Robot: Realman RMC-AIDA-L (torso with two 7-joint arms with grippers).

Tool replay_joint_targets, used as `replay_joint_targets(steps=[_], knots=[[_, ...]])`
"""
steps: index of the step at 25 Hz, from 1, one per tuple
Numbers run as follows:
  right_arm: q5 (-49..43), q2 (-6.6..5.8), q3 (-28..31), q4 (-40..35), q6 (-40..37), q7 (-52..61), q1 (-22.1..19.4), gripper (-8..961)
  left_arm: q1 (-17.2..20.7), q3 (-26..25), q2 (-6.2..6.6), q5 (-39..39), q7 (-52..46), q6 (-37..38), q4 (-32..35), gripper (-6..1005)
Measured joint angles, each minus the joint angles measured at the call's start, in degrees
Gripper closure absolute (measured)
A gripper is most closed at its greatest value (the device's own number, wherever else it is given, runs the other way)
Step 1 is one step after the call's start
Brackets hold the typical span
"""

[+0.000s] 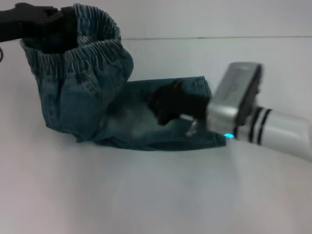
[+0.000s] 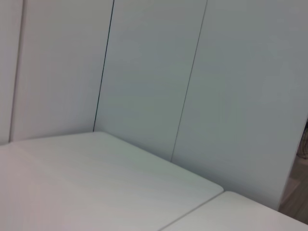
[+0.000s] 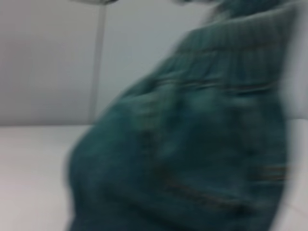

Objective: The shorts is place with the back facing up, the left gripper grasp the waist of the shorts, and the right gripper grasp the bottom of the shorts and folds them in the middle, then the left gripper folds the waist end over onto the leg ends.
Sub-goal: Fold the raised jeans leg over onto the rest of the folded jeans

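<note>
The blue denim shorts (image 1: 122, 122) lie folded lengthwise on the white table (image 1: 146, 195), leg ends (image 1: 204, 112) toward the right. Their elastic waist (image 1: 92, 46) is lifted off the table at the upper left and hangs open like a ring. My left gripper (image 1: 51, 24) is shut on the waist's far left rim and holds it up. My right gripper (image 1: 168, 105) is over the leg part, just left of the leg ends, well above the cloth. The right wrist view is filled by the denim shorts (image 3: 192, 144). The left wrist view shows no shorts.
White wall panels (image 2: 144, 72) stand behind the table (image 2: 96, 183), which has a seam near its far corner. The right arm's silver wrist (image 1: 236, 105) reaches in from the right edge.
</note>
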Motion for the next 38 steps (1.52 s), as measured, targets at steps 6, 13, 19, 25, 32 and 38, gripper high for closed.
replay_joint_targets(steps=[6,13,19,25,32,38], knots=[[6.44,-0.14,7.08,-9.61,-10.33,5.16,-4.08,954,-1.55,6.61,-2.50,0.00,-0.81,-6.60,-0.56,953],[22.54,-0.28,9.39,-12.81,-12.06,6.10,-4.76,955,-6.13,17.91,-5.87,0.02,-0.87,-21.38,-6.66,933],[30.24,-0.67,9.34,-15.09,-12.48,9.02,-4.95,955,-8.70,27.11,-8.11,0.04,-0.65,-29.14,-11.38,916],[30.63,-0.74,9.01,-16.11,-11.35,9.67,-4.38,955,-8.45,31.71,-9.17,-0.84,-0.63,-29.64,-12.29,898],[30.38,-0.42,8.13,-16.14,-9.87,9.15,-3.53,955,-8.70,37.41,-9.37,-5.54,0.78,-33.07,-15.88,878],[30.33,-0.28,7.77,-15.66,-9.25,8.34,-3.09,955,-8.74,46.53,-9.49,-10.09,0.89,-39.96,-17.79,861]])
